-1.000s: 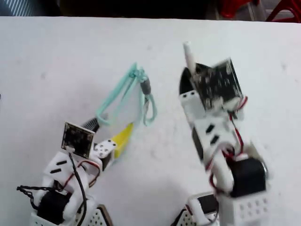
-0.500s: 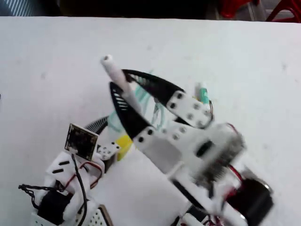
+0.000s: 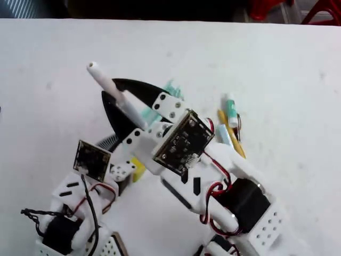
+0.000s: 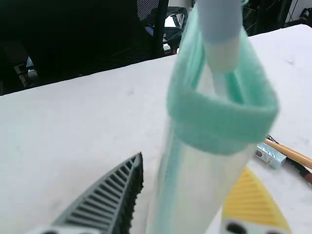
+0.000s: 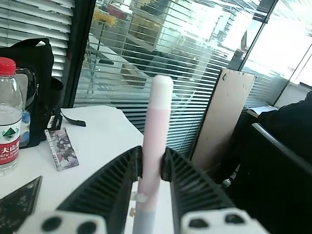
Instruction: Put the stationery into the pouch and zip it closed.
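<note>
My right gripper (image 3: 118, 98) is shut on a white and pink pen (image 3: 109, 84), which sticks out up and to the left over the pouch. In the right wrist view the pen (image 5: 158, 117) stands pinched between the black fingers of the gripper (image 5: 152, 156). The clear pouch with teal trim (image 4: 219, 112) sits between the black and yellow fingers of my left gripper (image 4: 195, 185), which is open around it. The pen's lower end (image 4: 219, 29) hangs at the pouch's teal opening. From above, the right arm covers most of the pouch (image 3: 171, 88), and the left gripper (image 3: 125, 156) is at lower left.
A yellow pencil (image 3: 233, 136), a teal-capped white stick (image 3: 231, 109) and a small light-blue piece (image 3: 224, 133) lie on the white table (image 3: 287, 69) to the right of the arms. The pencil (image 4: 292, 156) and blue piece (image 4: 267, 153) lie beyond the pouch.
The right arm has swung left with the pen, from right of the pouch to over it, uncovering the pencil and other pieces. The left arm has barely moved.
</note>
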Tool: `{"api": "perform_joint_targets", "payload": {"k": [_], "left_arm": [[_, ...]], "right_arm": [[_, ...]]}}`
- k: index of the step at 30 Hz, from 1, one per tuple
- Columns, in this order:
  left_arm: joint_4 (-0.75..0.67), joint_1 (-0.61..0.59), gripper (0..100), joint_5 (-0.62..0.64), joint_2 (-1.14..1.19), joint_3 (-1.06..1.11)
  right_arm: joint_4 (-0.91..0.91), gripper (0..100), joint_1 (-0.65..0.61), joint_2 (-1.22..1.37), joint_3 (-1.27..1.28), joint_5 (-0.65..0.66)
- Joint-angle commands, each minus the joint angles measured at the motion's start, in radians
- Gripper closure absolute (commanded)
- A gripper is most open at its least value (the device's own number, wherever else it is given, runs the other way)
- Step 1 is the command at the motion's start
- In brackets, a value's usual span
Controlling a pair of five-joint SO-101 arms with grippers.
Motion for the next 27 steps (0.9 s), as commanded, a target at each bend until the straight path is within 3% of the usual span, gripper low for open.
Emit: {"api": "perform_joint_targets", "payload": {"k": [1,5,15,22,27], "left_arm": [[0.009,0.015,73,0.009,0.001,0.0],[0.008,0.013,73,0.009,0.001,0.0],[0.006,-0.035,73,0.009,0.001,-0.002],[0.006,-0.03,73,0.009,0.001,-0.002],[0.006,-0.025,73,0.009,0.001,-0.002]], "right_arm": [[-0.028,98.2,-0.007,0.001,0.018,-0.003],[-0.022,98.2,0.001,0.001,0.048,0.0],[0.067,98.2,0.16,-0.042,0.064,-0.008],[0.142,98.1,0.13,-0.137,0.071,-0.009],[0.091,98.1,0.07,-0.137,0.153,-0.009]]}}
